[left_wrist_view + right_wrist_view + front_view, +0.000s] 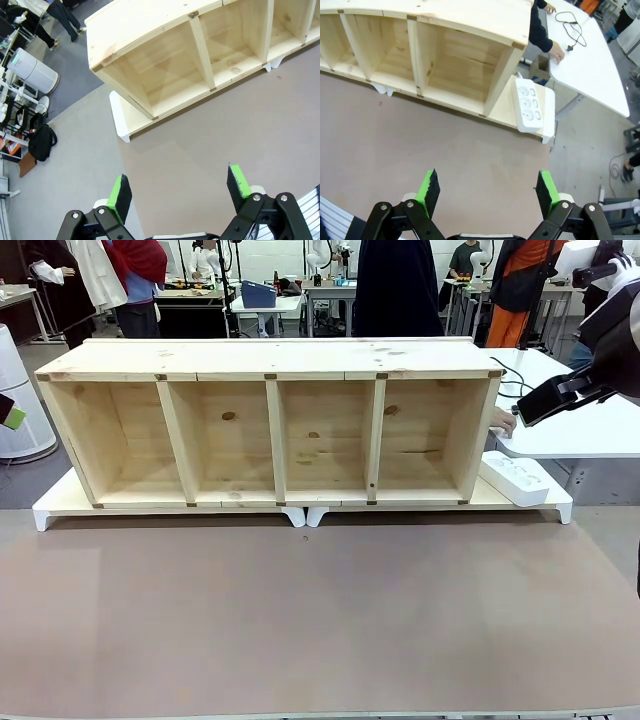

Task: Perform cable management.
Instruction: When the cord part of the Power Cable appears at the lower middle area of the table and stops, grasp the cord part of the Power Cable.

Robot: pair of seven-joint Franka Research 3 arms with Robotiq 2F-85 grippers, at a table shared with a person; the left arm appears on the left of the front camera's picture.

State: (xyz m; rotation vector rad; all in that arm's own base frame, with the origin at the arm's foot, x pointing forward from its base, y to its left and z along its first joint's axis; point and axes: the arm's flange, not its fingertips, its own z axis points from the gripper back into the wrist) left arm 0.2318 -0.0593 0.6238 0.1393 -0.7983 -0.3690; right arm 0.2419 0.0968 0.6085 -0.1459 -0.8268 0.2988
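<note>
— Front view?
— The wooden shelf [270, 370] lies with its open side toward the robot. A white power strip [515, 480] sits just beside its right end.
— Left wrist?
— The left gripper [177, 187] hangs before the shelf's left end, fingers spread, nothing between them.
— Right wrist?
— The right gripper [487, 187], also spread and empty, is before the shelf's right end. The cable [579, 30] lies on a white table [590, 65] beyond that end, near a person's hand [555, 52].

Shared lab hall: cluttered worktables [275, 308] in rows behind, several people [395, 290] standing among them.
</note>
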